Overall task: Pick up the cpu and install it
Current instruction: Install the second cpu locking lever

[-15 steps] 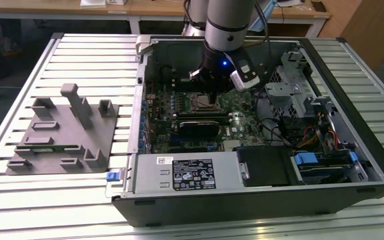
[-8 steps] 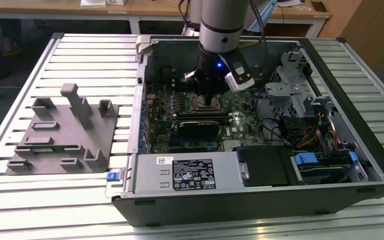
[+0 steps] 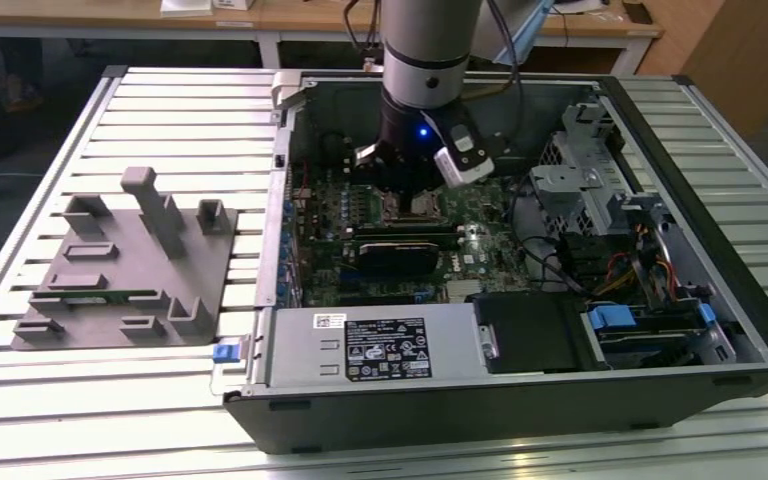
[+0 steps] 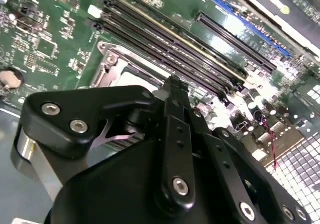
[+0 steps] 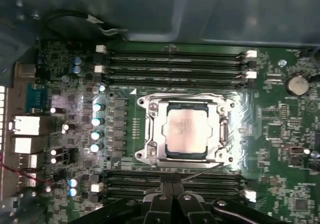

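— Cpu: sitting flat in the socket frame at the middle of the motherboard, pale silver top, square with rounded corners, faintly marked, catching a dull sheen.
— Framed how?
— Ringed by bright stamped metal, screw heads at the corners, a thin wire lever lying along one edge. Showing too in the exterior view as a small pale square just under the arm.
— And around the socket?
— Flanked on two sides by long black memory slots with white end clips, running parallel. Lined on another side by a row of small silver-topped cylinders. Green board throughout, matte, dotted with tiny parts; a round coin cell shining near one corner.
— Gripper?
— Gripper hovering just above the board beside the socket, matte black linkage with hex bolts, jaws pressed together fingertip to fingertip, carrying nothing. Seen in the second wrist view as jointed black bars meeting at a point over the socket's edge.
— Further out?
— Open computer case lying on its side, grey sheet steel walls, silver-grey power supply along the near edge. Resting on a ribbed pale counter; grey plastic tray with upright pegs lying well apart at the exterior view's left.
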